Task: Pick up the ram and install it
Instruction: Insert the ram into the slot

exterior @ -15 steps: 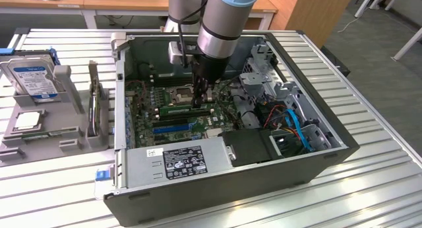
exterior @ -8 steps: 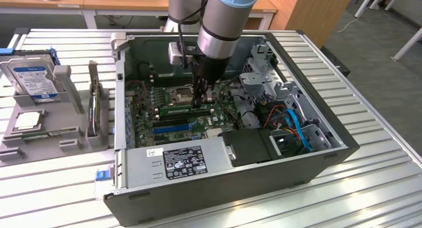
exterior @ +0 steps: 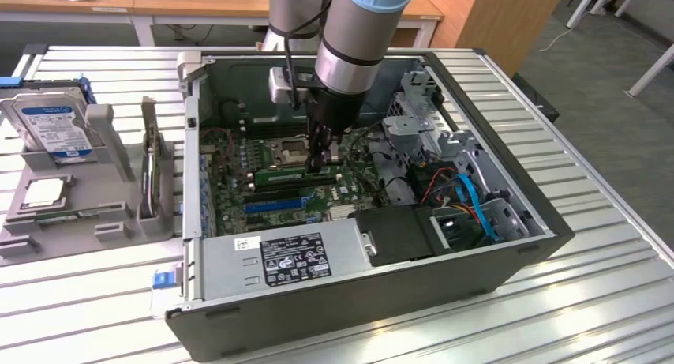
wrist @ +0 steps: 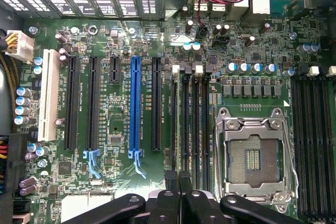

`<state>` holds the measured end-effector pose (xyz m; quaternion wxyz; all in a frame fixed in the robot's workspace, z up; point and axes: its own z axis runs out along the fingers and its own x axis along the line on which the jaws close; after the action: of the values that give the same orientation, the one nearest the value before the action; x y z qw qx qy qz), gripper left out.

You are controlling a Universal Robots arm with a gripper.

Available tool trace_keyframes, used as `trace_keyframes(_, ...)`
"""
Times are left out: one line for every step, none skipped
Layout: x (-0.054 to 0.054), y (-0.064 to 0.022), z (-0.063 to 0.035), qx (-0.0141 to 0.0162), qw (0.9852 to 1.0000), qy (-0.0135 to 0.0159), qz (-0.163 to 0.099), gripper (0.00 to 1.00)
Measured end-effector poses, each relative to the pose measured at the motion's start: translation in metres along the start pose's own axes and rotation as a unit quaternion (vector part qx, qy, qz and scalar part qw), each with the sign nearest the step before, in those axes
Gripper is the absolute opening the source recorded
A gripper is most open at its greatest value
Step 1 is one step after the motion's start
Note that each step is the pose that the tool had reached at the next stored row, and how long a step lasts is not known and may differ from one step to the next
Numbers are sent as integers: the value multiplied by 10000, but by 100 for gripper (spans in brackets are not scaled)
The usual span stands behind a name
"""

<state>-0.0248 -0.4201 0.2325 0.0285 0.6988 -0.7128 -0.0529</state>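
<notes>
The ram [exterior: 298, 175], a long thin green stick with black chips, stands on edge in a memory slot on the motherboard inside the open computer case [exterior: 506, 245]. My gripper [exterior: 316, 166] reaches straight down into the case, its fingertips at the ram's top edge, slightly towards the exterior view's right of its middle. In the wrist view the black fingers [wrist: 170, 198] are pressed together, so my gripper [wrist: 178, 179] is shut, just over one end of the memory slots [wrist: 189, 124]. I cannot tell whether the tips press on the stick or hover just above it.
The empty CPU socket [wrist: 252, 156] lies beside the slots, and a blue expansion slot [wrist: 135, 108] lies on their other side. A power supply [exterior: 284, 257] and blue cables [exterior: 479, 210] fill the case's near side. Outside, a grey holder carries a hard drive [exterior: 58, 127], an upright card [exterior: 151, 163] and a CPU chip [exterior: 44, 192].
</notes>
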Motion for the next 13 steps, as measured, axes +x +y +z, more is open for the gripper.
trace_keyframes(0,0,1,-1,10000,1,0,11)
trace_keyframes(0,0,4,0,10000,0,0,11)
trace_keyframes(0,-1,5,0,10000,0,0,11)
trace_keyframes(0,-1,5,0,10000,1,0,11)
trace_keyframes(0,-1,5,0,10000,1,0,11)
trace_keyframes(0,-1,6,0,10000,0,0,11)
trace_keyframes(0,-2,11,0,10000,-2,-1,11)
trace_keyframes(0,-2,15,1,10000,-2,0,11)
trace_keyframes(0,-2,15,0,10000,-1,0,11)
trace_keyframes(0,-2,15,0,10000,-1,0,11)
trace_keyframes(0,-2,14,0,10000,0,0,11)
trace_keyframes(0,-2,14,0,10000,0,0,11)
trace_keyframes(0,-2,14,0,10000,0,0,11)
